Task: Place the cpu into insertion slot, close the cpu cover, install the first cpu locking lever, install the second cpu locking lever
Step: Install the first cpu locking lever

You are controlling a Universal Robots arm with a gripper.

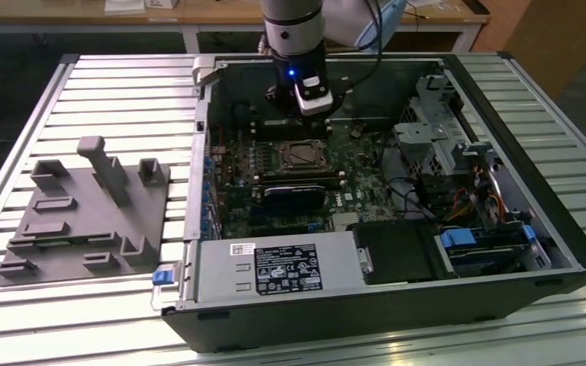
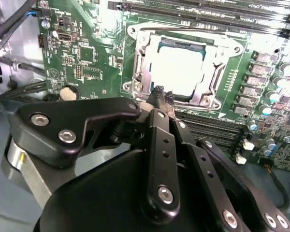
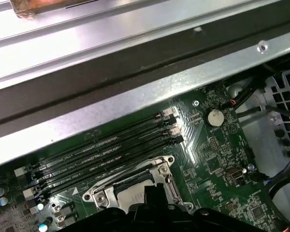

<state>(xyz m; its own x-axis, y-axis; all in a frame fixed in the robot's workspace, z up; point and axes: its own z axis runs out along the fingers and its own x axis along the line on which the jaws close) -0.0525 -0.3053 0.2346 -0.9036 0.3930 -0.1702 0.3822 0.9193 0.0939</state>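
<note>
The robot's claw (image 2: pixel 162 96) hangs down inside an open computer case (image 1: pixel 537 252), over the green circuit board (image 2: pixel 87 53). In the second wrist view its two black fingers (image 2: pixel 159 93) are pressed together at the tips, with no gap between them, and they hold nothing. The tips sit right at the edge of the cpu cover (image 2: pixel 217 72), but I cannot tell if they touch it. The cpu (image 2: pixel 180 67) lies flat in the insertion slot (image 2: pixel 141 72) in the middle of the board, and its pale shiny face shows through the square window of the cover. The cover lies flat over it. In the first wrist view the black tips (image 3: pixel 152 193) stand over the same slot (image 3: pixel 159 181), next to four long black memory slots (image 3: pixel 106 154). A round silver battery (image 3: pixel 214 117) sits on the board near the slots. In the exterior view the claw (image 1: pixel 308 114) is at the far side of the case, just past the cpu socket (image 1: pixel 299 156). A grey power supply box (image 1: pixel 272 271) sits at the near side and has a white sticker and a black label (image 1: pixel 288 273) with white print, but the words are too small to read. The case lies on a table of silver slats (image 1: pixel 120 91). A grey holder tray (image 1: pixel 79 221) with pegs sits on the exterior view's left, well apart from the claw.
</note>
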